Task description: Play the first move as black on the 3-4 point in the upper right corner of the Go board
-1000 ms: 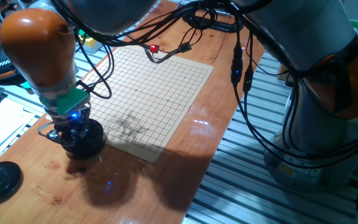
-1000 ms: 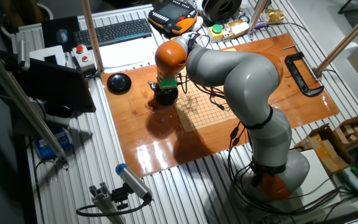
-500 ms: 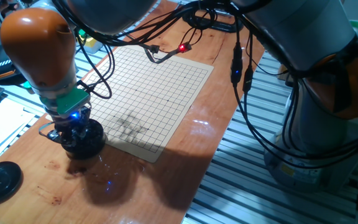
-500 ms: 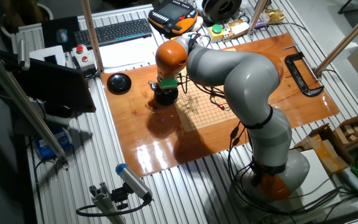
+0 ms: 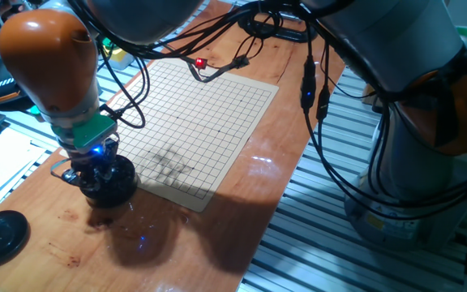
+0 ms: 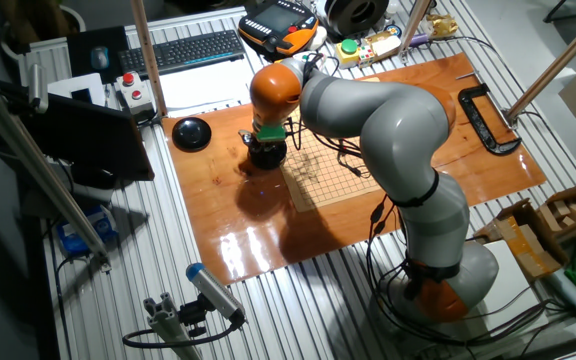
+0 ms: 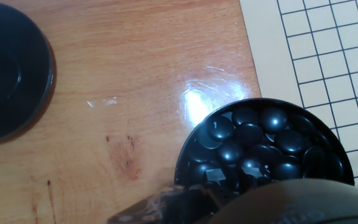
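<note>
- Since the earlier frames almost nothing has shifted: the arm stays over the bowl of black stones (image 7: 263, 149). Only the small red light (image 5: 199, 62) on the cables above the Go board's far edge has hopped back leftward.
- A glossy, reddish wooden table top (image 5: 177, 243) lies on a ribbed aluminium frame. In the other fixed view a keyboard (image 6: 185, 49) and a teach pendant (image 6: 280, 22) sit beyond the table, and a black clamp (image 6: 486, 118) rests on the wood, well apart from the bowl across the board.
- The Go board (image 5: 205, 122) is a flat tan sheet with thin black grid lines and a narrow plain margin.
- The bowl is round, black and shiny, filled with rounded glossy black stones. It touches the board's near edge and overlaps it slightly in the hand view.
- A round black lid (image 7: 8, 71) lies flat on the wood, apart from the bowl, on the side away from the board.
- The gripper (image 5: 97, 174) hangs right above the bowl, its tips down among the stones. The hand view shows only a blurred dark edge, so I cannot tell whether it has a stone.
- The board carries no stone; all black stones seen are in the bowl.
</note>
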`<state>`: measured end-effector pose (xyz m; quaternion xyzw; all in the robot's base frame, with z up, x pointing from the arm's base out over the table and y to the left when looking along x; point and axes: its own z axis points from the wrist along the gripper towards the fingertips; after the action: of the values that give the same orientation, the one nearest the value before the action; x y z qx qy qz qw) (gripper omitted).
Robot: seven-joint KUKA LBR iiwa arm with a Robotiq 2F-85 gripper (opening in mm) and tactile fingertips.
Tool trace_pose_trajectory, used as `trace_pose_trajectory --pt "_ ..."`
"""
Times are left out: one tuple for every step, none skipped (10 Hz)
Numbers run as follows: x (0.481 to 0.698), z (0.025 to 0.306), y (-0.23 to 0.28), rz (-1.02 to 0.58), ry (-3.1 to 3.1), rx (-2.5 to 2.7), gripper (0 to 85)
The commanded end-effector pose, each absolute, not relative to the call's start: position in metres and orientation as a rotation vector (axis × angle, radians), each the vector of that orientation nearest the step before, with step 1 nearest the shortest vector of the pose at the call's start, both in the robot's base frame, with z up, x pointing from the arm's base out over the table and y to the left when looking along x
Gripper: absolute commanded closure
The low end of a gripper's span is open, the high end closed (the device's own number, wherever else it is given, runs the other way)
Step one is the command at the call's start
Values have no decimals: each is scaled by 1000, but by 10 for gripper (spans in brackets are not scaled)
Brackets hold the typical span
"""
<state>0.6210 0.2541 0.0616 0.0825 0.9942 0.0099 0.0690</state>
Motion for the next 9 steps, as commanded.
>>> trace_pose_trajectory --pt "621 61 254 32 2994 249 617" --pt "621 61 254 32 2994 249 620" --pt "620 61 254 34 2995 251 623" --pt "620 61 254 36 2995 251 623" --pt "620 61 255 36 2995 254 623" --pt "620 61 255 34 2995 256 623" --pt "619 60 256 34 2995 258 623" --pt "619 60 256 34 2995 258 623" --pt "619 60 256 37 2995 258 627"
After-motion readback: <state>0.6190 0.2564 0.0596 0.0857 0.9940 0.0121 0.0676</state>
